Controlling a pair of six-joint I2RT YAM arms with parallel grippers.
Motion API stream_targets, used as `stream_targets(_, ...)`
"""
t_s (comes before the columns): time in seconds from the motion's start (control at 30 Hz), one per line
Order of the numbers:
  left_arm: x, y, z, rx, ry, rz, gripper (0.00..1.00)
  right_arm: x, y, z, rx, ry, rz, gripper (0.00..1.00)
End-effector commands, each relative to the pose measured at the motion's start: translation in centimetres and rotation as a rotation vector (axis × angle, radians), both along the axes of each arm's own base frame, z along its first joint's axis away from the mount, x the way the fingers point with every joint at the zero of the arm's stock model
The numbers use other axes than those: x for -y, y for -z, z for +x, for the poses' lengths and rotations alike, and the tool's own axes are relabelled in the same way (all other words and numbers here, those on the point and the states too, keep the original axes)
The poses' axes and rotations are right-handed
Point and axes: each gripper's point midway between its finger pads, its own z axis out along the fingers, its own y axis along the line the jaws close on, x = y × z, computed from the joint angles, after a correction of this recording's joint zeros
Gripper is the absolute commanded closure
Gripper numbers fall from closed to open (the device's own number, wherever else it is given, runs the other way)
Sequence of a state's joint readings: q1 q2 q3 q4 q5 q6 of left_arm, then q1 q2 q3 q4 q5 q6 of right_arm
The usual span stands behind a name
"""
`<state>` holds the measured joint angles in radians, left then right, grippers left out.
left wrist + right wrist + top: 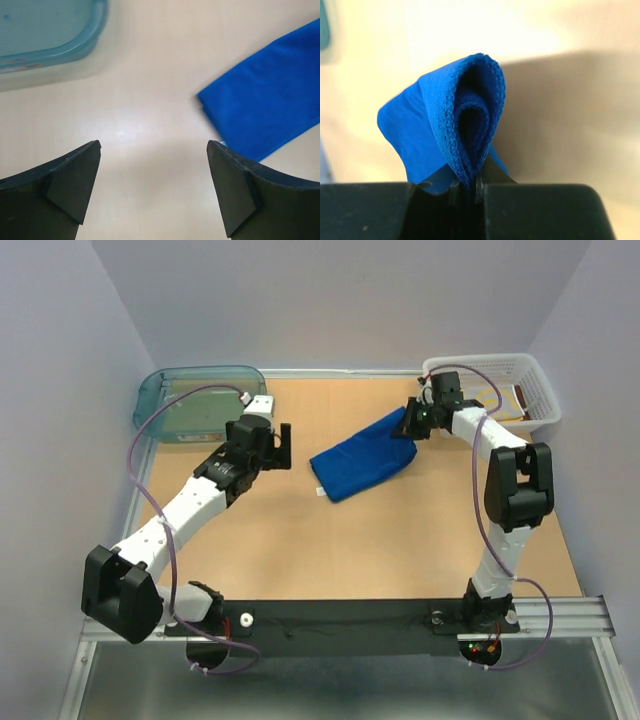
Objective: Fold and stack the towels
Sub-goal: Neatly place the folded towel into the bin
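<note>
A bright blue towel [362, 460] lies folded on the wooden table near its middle, its far right corner lifted. My right gripper [412, 422] is shut on that corner; in the right wrist view the blue towel [465, 120] bunches up in a loop from between the closed jaws [466, 182]. To the left of the towel, my left gripper [285, 447] stands open and holds nothing. The left wrist view has both fingers [240, 190] wide apart over bare table, with the blue towel [270, 110] lying to the upper right. No other towel is in view.
A teal tub [195, 400] stands at the table's back left, also seen in the left wrist view as the teal tub [45, 30]. A white basket [520, 390] sits at the back right, close behind my right arm. Grey walls enclose the table.
</note>
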<state>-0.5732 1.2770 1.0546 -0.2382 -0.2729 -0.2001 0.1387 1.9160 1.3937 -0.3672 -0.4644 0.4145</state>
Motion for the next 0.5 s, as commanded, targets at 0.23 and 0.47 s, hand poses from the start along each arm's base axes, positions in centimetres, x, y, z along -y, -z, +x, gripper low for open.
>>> stream_targets(0.23,-5.1,6.1,1.4,-0.108,-0.079,0.069,0.02,8.7,-5.6,7.4,0.097,-0.052,-0.343,0.99)
stream_targets(0.47,-6.4,8.1,1.8,-0.149,-0.122,0.111,0.02,14.3,-8.0,10.3,0.201,-0.051,-0.518,1.0)
